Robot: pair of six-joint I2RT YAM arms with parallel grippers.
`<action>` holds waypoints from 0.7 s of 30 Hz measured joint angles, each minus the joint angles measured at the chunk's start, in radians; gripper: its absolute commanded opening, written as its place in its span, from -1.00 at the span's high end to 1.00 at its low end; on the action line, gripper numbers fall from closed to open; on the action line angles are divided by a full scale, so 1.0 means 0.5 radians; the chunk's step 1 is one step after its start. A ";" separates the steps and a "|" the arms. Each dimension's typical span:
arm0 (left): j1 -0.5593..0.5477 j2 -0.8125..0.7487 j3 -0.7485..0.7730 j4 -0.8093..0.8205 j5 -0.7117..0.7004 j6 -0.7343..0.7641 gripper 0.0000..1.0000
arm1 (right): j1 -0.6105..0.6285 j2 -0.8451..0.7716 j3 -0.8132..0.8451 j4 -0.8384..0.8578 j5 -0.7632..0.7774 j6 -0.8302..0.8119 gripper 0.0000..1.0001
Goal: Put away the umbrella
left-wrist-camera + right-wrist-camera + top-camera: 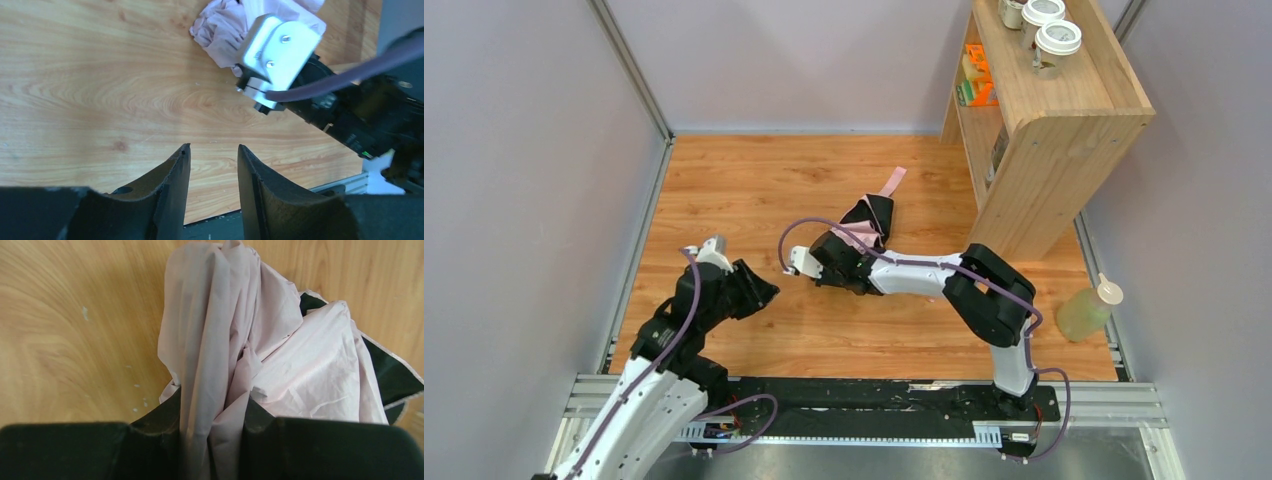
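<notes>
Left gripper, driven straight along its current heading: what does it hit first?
Likely the umbrella, bunched fabric dead ahead, or the silver camera mount just beside it; depth is unclear. Bare table lies before them.

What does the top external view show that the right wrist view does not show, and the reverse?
Only the top view: the shelf with cups, a bottle, and the left fingers, apart from the umbrella. Only the wrist view: the right fingers pinch a pink fold of fabric. Both: the umbrella and the wooden table.
</notes>
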State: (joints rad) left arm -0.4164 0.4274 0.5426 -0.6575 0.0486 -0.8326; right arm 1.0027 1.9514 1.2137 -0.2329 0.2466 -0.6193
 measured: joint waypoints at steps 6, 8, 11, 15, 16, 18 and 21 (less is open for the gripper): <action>0.047 0.536 -0.001 0.138 0.121 -0.234 -0.07 | -0.099 0.052 0.163 -0.171 -0.388 0.215 1.00; 0.120 0.620 -0.055 0.262 0.189 -0.312 -0.18 | -0.137 0.059 0.180 -0.194 -0.478 0.246 1.00; 0.237 0.605 -0.225 0.510 0.259 -0.462 -0.36 | -0.199 0.073 0.209 -0.230 -0.618 0.290 1.00; 0.350 0.685 -0.512 0.999 0.390 -0.719 -0.41 | -0.271 0.083 0.233 -0.259 -0.780 0.319 1.00; 0.356 0.731 -0.551 1.096 0.416 -0.768 -0.41 | -0.290 0.083 0.237 -0.263 -0.827 0.322 1.00; 0.362 0.913 -0.617 1.380 0.485 -0.886 -0.41 | -0.328 0.095 0.257 -0.282 -0.920 0.332 1.00; 0.362 1.163 -0.637 1.724 0.546 -1.003 -0.42 | -0.362 0.119 0.288 -0.312 -1.001 0.340 1.00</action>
State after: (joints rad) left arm -0.2352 1.0088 0.2241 0.2043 0.3218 -1.3342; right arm 0.8219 2.0109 1.3579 -0.3889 -0.2539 -0.4492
